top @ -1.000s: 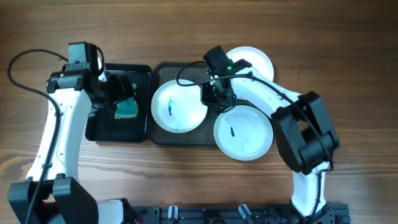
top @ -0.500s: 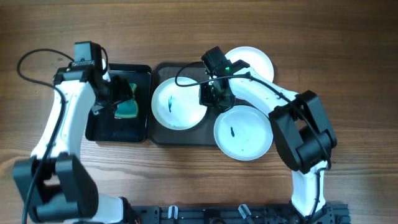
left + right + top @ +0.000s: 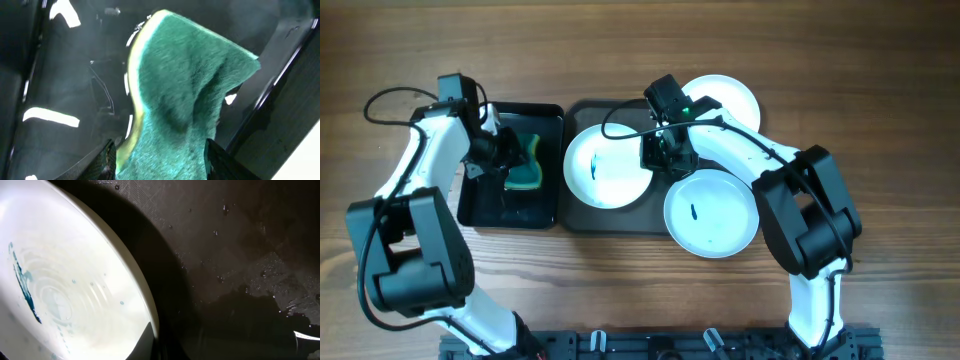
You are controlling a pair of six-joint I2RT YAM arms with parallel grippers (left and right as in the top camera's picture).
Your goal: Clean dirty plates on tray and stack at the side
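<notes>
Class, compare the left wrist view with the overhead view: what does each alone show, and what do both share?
Left wrist only: the sponge's coarse green fibres. Overhead only: three white plates, the grey tray, the right gripper at a plate's rim. Both: the sponge over the black tray, between the fingers of the left gripper.

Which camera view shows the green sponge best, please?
The left wrist view: the sponge fills the frame, green face and yellow edge clear. Overhead shows it small in the black tray, partly behind the left gripper. The right wrist view misses it.
</notes>
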